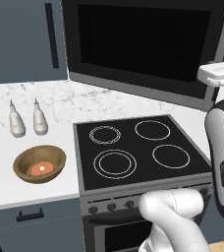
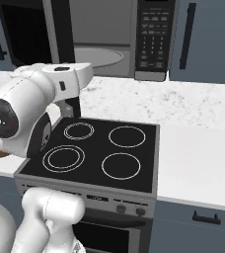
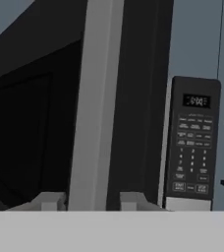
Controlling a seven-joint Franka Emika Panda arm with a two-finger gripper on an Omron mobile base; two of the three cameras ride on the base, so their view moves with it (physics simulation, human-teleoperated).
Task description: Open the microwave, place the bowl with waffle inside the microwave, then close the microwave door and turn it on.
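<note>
Arm: white arm raised high over the black four-ring stovetop point(image 1: 138, 150), hand at the edge of the swung-out dark glass, steel-framed microwave door point(image 1: 143, 47).
Gripper: gripper point(image 3: 92, 201) fingertips straddle the door's grey steel edge; gripping or loose, I cannot tell.
Microwave: black and stainless-steel microwave point(image 2: 134, 39) open, grey cavity and turntable showing.
Bowl: small brown wooden bowl with reddish-pink waffle point(image 1: 39, 164) on white marble counter point(image 1: 15, 189), left of stovetop, before two white bottles point(image 1: 26, 119).

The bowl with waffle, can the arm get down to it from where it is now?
Probably yes: the bowl with waffle sits in the open on the counter, left of the stovetop, with nothing over it. The gripper is up at the microwave door.
</note>
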